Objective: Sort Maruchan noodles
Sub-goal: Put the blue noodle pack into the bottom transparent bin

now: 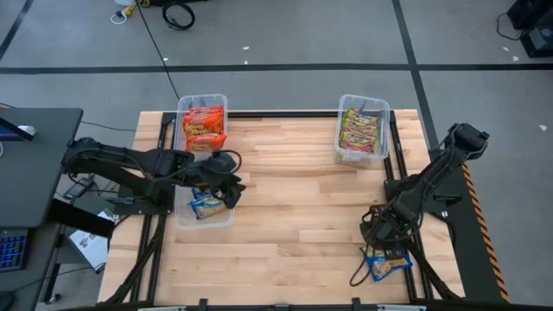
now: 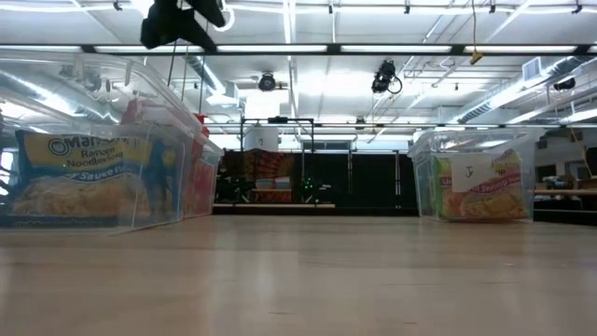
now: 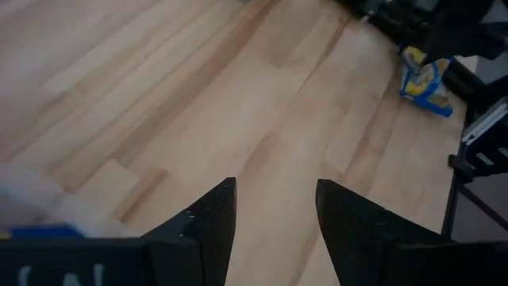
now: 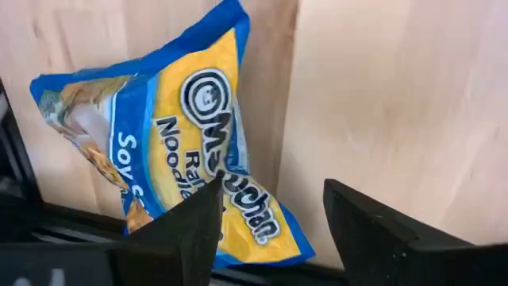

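A pale butcher-block table (image 1: 294,199) fills the high view, set on a grey floor crossed with dark tape lines. Three clear bins sit on it: the far-left bin (image 1: 202,105) is packed with orange-red Maruchan packets (image 1: 205,128), the far-right bin (image 1: 364,107) holds a row of green-yellow-and-pink packets (image 1: 361,134), and the near-left bin (image 1: 207,218) shows a blue-and-yellow packet (image 1: 207,205) lying inside. The left gripper (image 1: 232,186) hangs above that near-left bin, and its wrist view shows the two dark fingers (image 3: 208,222) spread apart with nothing between them, bare wood beyond. Over at the table's near-right edge, the right gripper (image 1: 378,231) is down low beside a stray blue-and-yellow packet (image 4: 171,139). Crinkled and shiny, it has a blue border around a yellow panel, dark "Maruchan" lettering and a noodle picture at one end, and it overhangs the table's edge next to the dark frame. The right fingers (image 4: 190,218) stand parted just over its lower corner, not closed on it.
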`<state>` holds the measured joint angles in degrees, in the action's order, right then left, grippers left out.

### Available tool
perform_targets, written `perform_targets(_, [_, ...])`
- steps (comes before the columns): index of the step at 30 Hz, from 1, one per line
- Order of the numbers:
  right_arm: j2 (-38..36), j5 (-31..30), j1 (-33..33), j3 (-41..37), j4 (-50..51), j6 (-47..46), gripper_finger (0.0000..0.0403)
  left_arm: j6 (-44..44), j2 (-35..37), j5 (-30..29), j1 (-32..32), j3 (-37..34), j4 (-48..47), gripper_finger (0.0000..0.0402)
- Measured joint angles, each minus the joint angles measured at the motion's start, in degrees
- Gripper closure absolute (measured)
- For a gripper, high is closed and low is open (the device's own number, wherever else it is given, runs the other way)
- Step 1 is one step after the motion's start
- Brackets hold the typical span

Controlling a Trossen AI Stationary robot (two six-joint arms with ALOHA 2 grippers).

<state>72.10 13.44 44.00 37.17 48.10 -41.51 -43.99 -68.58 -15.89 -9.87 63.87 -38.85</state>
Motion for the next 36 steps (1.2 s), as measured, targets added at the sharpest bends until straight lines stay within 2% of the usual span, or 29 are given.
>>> perform_targets(2, [0.20,0.60,0.25,-0.65,-0.55,2.85,0.0185,-2.54,-0.94,-0.02,0.00,0.01,0.39,0.0225])
perform_targets(9, [0.81,12.41,1.73,-5.49,-1.37,5.69,0.0199,-7.58,-2.78,1.78,-2.17,-0.07,-0.41,0.0225])
perform_targets(17, [0.92,11.07,2.53,-10.63,-9.29,5.18,0.0203,-7.63,-4.11,-0.43,-1.83,0.00,-0.07,0.0225])
perform_targets(21, [0.87,10.13,2.53,-11.25,-10.78,5.61,0.0237,-7.92,-4.43,-0.46,-1.60,-0.01,1.69,0.0225])
perform_targets(24, [0.90,6.83,2.56,-10.06,-10.82,5.92,0.0290,-7.84,-4.74,-0.42,-1.63,-0.04,4.61,0.0225])
perform_targets(28, [1.02,-1.60,2.36,-5.79,-8.17,9.44,0.0380,-6.37,-6.39,-0.34,-1.09,0.00,11.77,0.0225])
perform_targets(32, [1.11,-12.03,0.74,1.99,2.41,13.62,0.0389,-5.77,-9.25,1.69,0.27,-0.02,20.61,0.0215])
perform_targets(36, [1.07,-22.93,-2.57,11.50,12.98,20.48,0.0395,-4.41,-13.74,9.45,3.07,-0.02,28.16,0.0185])
